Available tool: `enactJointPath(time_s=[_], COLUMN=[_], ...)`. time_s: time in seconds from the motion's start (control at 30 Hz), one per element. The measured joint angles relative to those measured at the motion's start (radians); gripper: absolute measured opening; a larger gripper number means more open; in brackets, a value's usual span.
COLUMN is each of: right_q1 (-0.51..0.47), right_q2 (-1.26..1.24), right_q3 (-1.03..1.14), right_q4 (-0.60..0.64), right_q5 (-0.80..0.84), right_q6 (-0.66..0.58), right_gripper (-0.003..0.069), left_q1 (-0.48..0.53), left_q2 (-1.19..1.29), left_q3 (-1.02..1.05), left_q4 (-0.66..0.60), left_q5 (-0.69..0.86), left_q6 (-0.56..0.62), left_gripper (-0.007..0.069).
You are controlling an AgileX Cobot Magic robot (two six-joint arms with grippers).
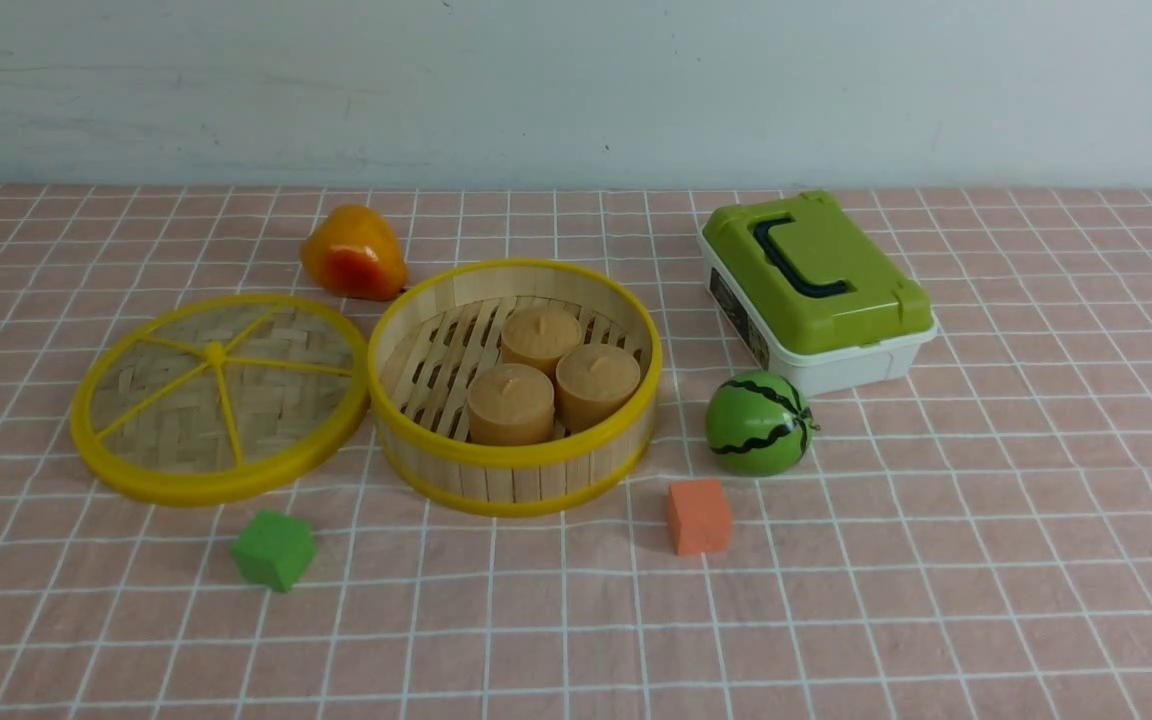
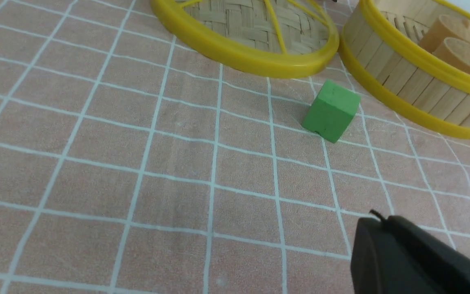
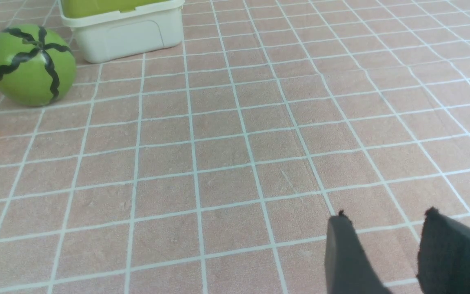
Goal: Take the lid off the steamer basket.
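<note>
The lid, a woven bamboo disc with a yellow rim and spokes, lies flat on the cloth to the left of the steamer basket, touching its side. The basket is uncovered and holds three tan buns. Lid and basket also show in the left wrist view. My left gripper is shut and empty, low over the cloth near the green cube. My right gripper is open and empty over bare cloth. Neither gripper shows in the front view.
A green cube and an orange cube sit in front of the basket. A toy watermelon and a green-and-white box are to the right. An orange-yellow pear sits behind the lid.
</note>
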Motion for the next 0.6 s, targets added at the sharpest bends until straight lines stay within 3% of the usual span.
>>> enactJointPath(time_s=[0.2, 0.6], right_q1=[0.000, 0.000], right_q2=[0.000, 0.000], right_q3=[0.000, 0.000], right_q4=[0.000, 0.000], right_q5=[0.000, 0.000], right_q6=[0.000, 0.000], right_gripper=[0.0241, 0.0241], left_q1=[0.000, 0.000], left_q2=[0.000, 0.000], left_q3=[0.000, 0.000], left_q4=[0.000, -0.010], left_q5=[0.000, 0.008], left_q6=[0.074, 0.087], left_gripper=[-0.0003, -0.0001])
